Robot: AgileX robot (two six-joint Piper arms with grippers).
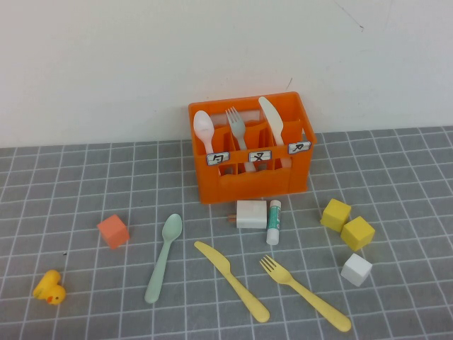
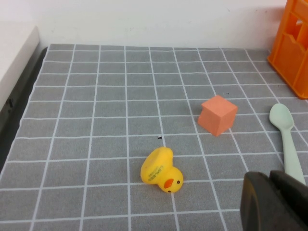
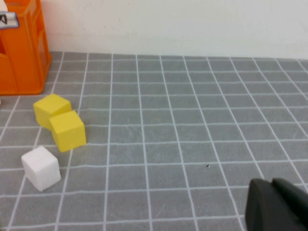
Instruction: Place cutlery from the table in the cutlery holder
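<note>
A: Any text readable?
B: Cutlery holder (image 1: 249,150) front has 3 white labels (image 1: 260,156) w/ black marks, look like written characters, not pictograms.
A: Anything else?
B: Small tube (image 1: 274,221) has print, too small to read. Duck (image 2: 161,170) has faint lettering on its back, also illegible.

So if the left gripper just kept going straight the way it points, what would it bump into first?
Probably the mint-green spoon, which lies just ahead of the left gripper on the table. Depth is unclear; further along is the orange cutlery holder. The right gripper is parked elsewhere.
</note>
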